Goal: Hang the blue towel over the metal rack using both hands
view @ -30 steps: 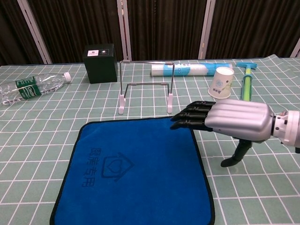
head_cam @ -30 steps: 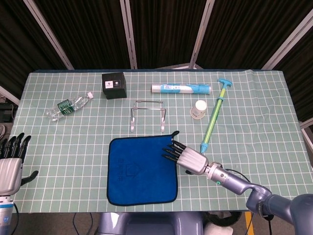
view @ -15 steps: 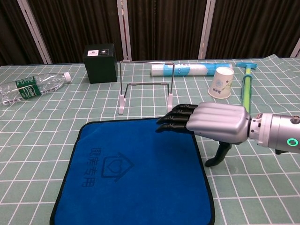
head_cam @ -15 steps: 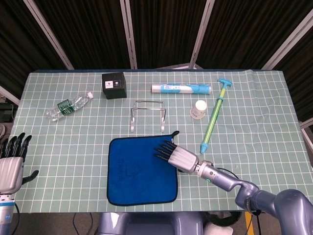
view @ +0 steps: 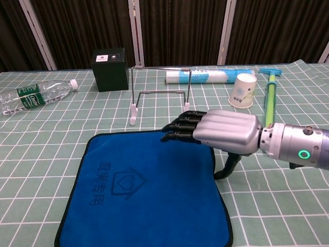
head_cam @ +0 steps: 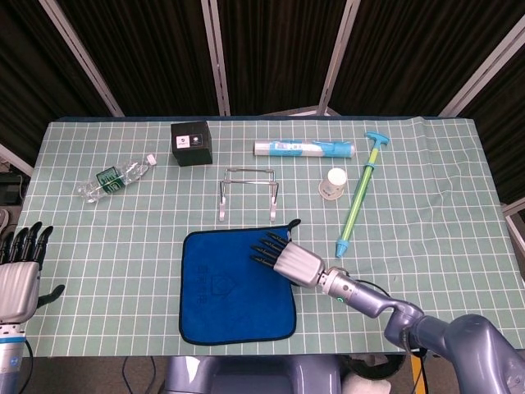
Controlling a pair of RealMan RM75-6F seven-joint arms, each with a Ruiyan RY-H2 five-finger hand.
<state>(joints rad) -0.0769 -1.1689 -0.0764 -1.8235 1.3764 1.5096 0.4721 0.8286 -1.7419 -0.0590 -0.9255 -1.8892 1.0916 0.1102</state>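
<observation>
The blue towel (head_cam: 236,286) lies flat on the bench (head_cam: 426,205) before the metal rack (head_cam: 248,194), the empty right hand (head_cam: 289,259) over its far corner with fingers extended, while the left hand (head_cam: 18,279) waits, fingers spread, empty.

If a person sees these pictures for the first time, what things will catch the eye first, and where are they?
The blue towel stands out first, lying flat at the near middle of the checked table. The silver right hand reaches over its far right corner with dark fingers stretched out, holding nothing. Just behind the towel stands the bare metal rack, while the left hand waits open at the table's left edge.
</observation>
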